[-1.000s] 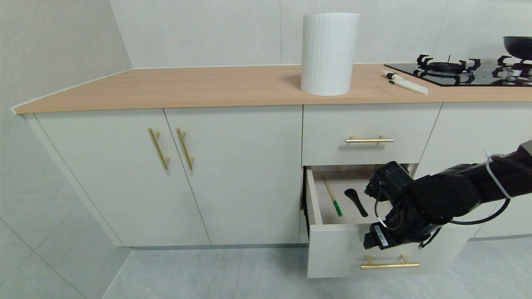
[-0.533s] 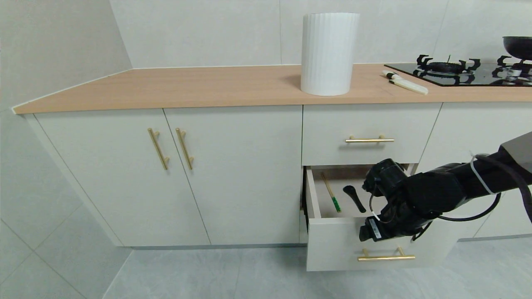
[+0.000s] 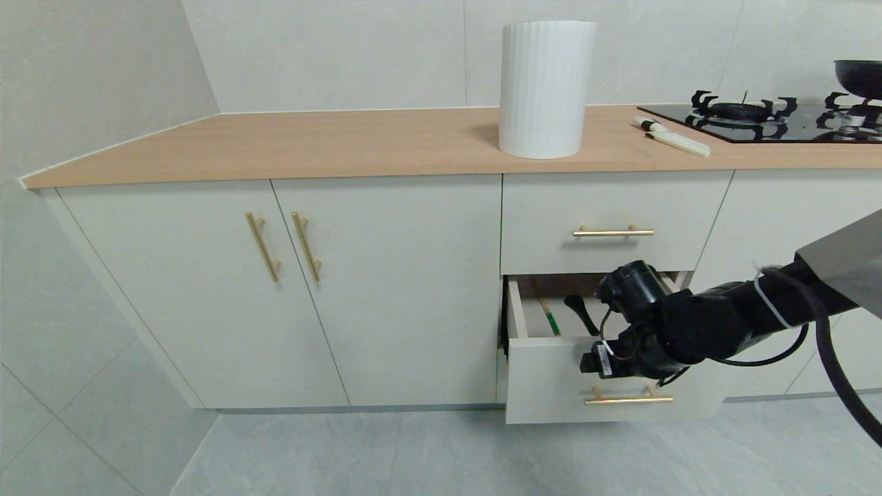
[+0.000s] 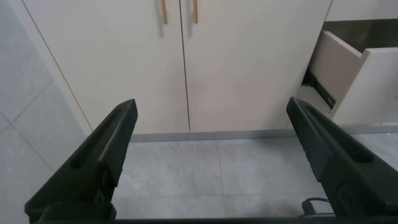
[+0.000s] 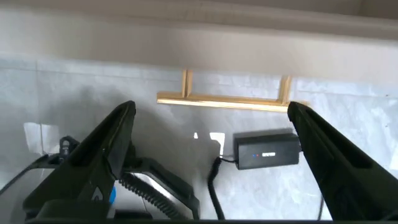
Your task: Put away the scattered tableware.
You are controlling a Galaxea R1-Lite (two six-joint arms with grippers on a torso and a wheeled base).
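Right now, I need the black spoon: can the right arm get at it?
Probably. The drawer is partly open over the spoon, and the right gripper sits outside its front.

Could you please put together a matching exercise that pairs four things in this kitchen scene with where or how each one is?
Things:
1. white ribbed container
2. knife
3. chopsticks
4. upper drawer

Places or states:
a. inside the partly open lower drawer
b. shut
c. lying on the countertop beside the hob
d. standing upright on the countertop

Pairs: 1-d; 2-c; 3-a; 4-b
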